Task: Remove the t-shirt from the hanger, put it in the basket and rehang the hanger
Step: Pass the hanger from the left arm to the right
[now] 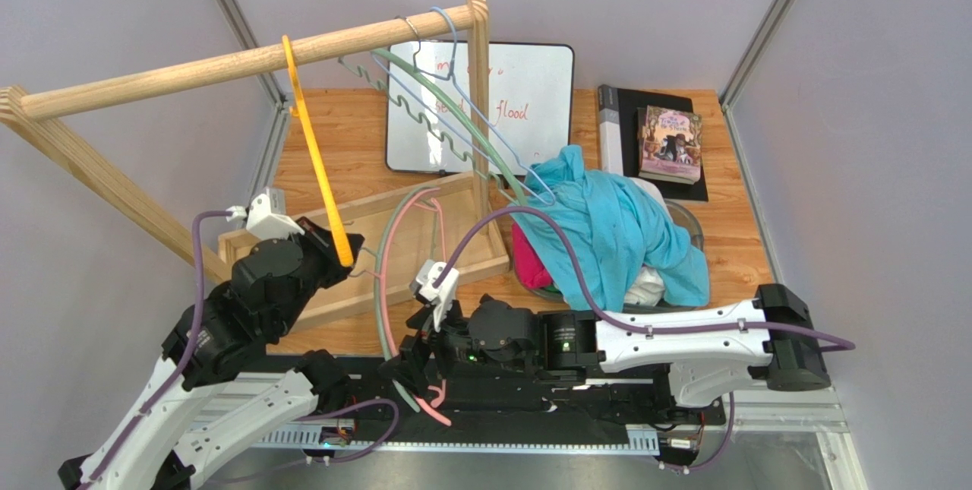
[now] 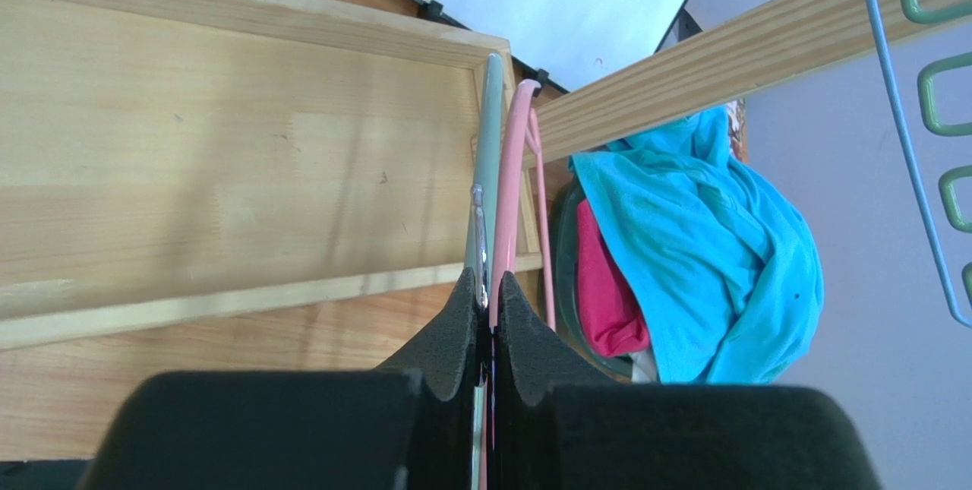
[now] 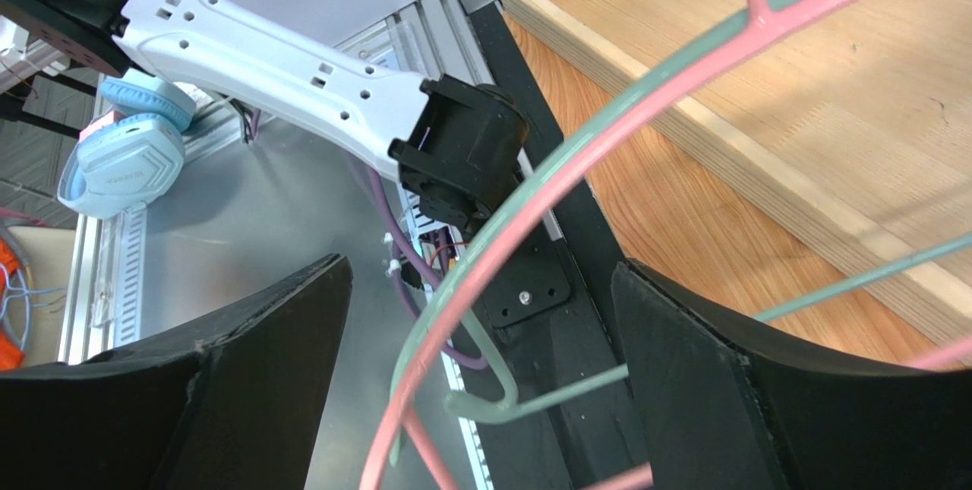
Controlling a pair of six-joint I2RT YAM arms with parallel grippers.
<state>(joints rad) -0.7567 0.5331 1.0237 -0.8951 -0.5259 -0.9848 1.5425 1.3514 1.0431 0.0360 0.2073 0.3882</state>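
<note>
The turquoise t-shirt [image 1: 616, 228] lies bunched over a dark bowl [image 1: 688, 220], on top of a pink garment [image 1: 531, 262]. It also shows in the left wrist view as the t-shirt [image 2: 707, 251]. A green hanger [image 1: 456, 114] and a blue wire hanger [image 1: 502, 143] hang from the wooden rail [image 1: 228, 63] in front of the shirt, their lower ends in view. My right gripper [image 1: 420, 356] [image 3: 479, 285] stands open around a pink hanger [image 3: 639, 114] and a pale green hanger [image 3: 536, 393] at the front edge. My left gripper [image 1: 346, 253] [image 2: 491, 285] is shut, at the lower end of a yellow hanger [image 1: 320, 171].
A wooden rack base frame [image 1: 377, 211] lies between the arms and the shirt, with its post [image 1: 482, 114] rising beside it. A whiteboard [image 1: 525, 80] and a book [image 1: 670, 143] lie at the back. Blue headphones [image 3: 120, 154] sit off the table.
</note>
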